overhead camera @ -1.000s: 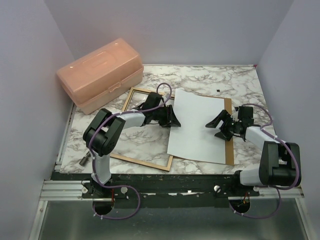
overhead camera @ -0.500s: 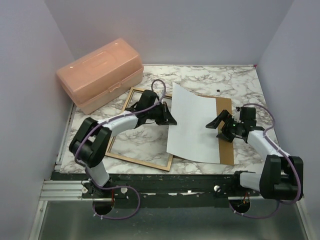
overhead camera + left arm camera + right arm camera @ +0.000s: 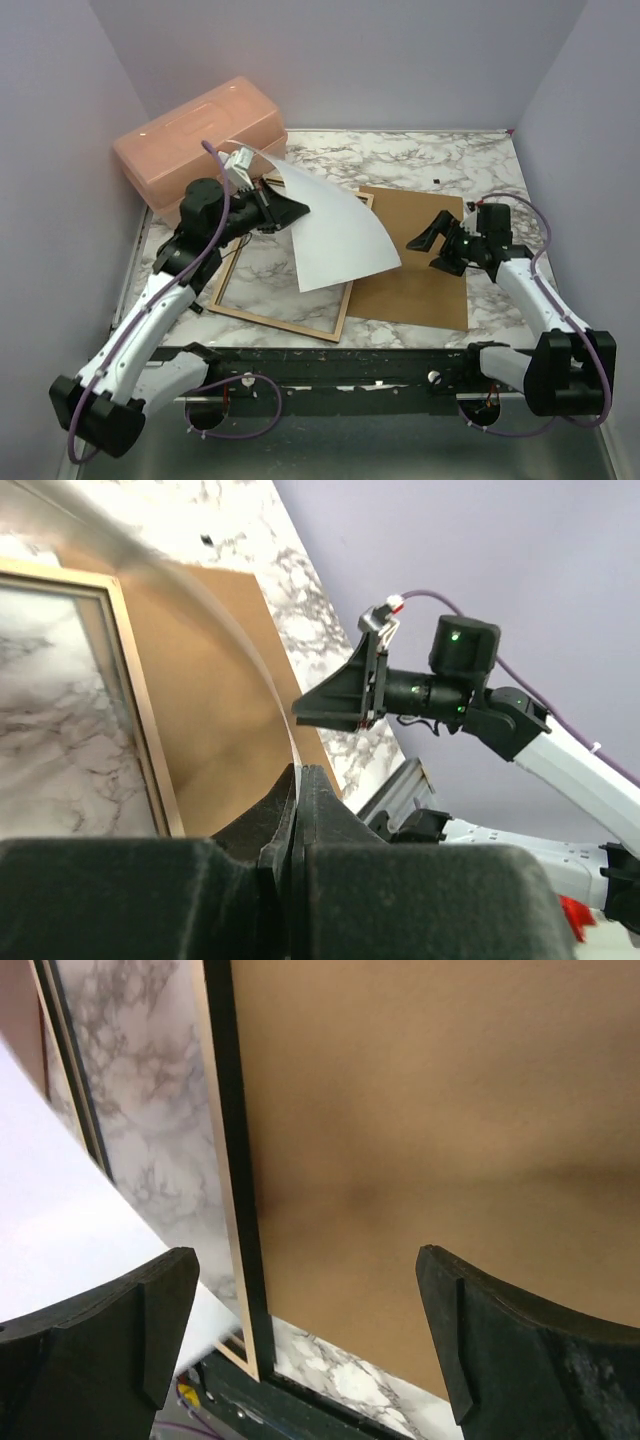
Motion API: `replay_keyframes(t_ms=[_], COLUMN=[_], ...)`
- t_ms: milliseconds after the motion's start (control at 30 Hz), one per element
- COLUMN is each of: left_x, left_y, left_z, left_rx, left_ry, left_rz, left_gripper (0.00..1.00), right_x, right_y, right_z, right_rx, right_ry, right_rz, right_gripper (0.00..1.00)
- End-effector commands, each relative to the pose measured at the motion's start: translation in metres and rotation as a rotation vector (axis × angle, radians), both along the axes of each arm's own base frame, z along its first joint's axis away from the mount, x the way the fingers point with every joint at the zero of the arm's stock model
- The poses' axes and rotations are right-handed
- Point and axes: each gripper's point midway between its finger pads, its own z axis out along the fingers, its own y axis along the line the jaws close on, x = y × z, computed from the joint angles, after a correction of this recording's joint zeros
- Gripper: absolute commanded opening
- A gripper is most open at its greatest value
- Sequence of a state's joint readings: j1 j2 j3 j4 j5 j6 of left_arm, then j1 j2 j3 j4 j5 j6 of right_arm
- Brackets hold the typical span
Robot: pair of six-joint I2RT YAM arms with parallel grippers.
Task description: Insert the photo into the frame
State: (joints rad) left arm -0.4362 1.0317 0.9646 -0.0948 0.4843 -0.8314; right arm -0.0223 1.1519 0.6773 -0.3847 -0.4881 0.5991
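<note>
The curled photo (image 3: 335, 235) arched over the right half of the frame (image 3: 275, 323), barring access from above there. The frame's left half lay open. A pink box (image 3: 195, 140) stood just behind the frame.

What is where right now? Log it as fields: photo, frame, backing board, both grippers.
photo: held up, curled, white back showing, one edge pinched
frame: lying flat, tan back up, nothing in it yet
backing board: lying flat, to the right of the frame
left gripper: shut on the photo
right gripper: open, empty, above the backing board
</note>
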Motion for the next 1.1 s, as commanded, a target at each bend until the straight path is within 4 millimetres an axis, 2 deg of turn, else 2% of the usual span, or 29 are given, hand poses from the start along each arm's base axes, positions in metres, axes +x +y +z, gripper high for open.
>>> replay_keyframes(t_ms=[0,200,333,467,600,667,700,767,967,1067], left_x=[-0.019,-0.056,-0.077,-0.088,-0.093,-0.094,-0.095,-0.099,-0.102,-0.102], left_y=[0.041,0.075,0.087,0.093,0.093,0.092,0.092,0.091,0.090,0.086], left_z=[0.032,0.085,0.107,0.113,0.111,0.109,0.110,0.111,0.111,0.109], left_rx=[0.065,0.078,0.069,0.072,0.091,0.096,0.093,0.080,0.088,0.093], left_ry=[-0.096,-0.245,-0.312,-0.345,-0.363,-0.368,-0.376,-0.398,-0.424,-0.421], left_rz=[0.154,0.230,0.246,0.247,0.228,0.218,0.213,0.198,0.182,0.156], left_gripper=[0.00,0.00,0.00,0.00,0.00,0.00,0.00,0.00,0.00,0.00], right_x=[-0.003,-0.003,-0.005,-0.007,-0.007,-0.007,-0.005,-0.004,0.000,0.004], right_y=[0.025,0.081,0.124,0.155,0.177,0.179,0.177,0.176,0.160,0.153], right_z=[0.002,-0.019,-0.035,-0.057,-0.074,-0.085,-0.087,-0.089,-0.085,-0.071], right_rx=[-0.027,-0.123,-0.165,-0.227,-0.311,-0.383,-0.432,-0.481,-0.585,-0.602], right_ry=[0.024,0.070,0.096,0.148,0.167,0.188,0.181,0.171,0.160,0.123], right_rz=[0.054,0.155,0.227,0.277,0.304,0.303,0.287,0.281,0.243,0.221], right_gripper=[0.98,0.89,0.83,0.82,0.71,0.67,0.66,0.59,0.10,0.00])
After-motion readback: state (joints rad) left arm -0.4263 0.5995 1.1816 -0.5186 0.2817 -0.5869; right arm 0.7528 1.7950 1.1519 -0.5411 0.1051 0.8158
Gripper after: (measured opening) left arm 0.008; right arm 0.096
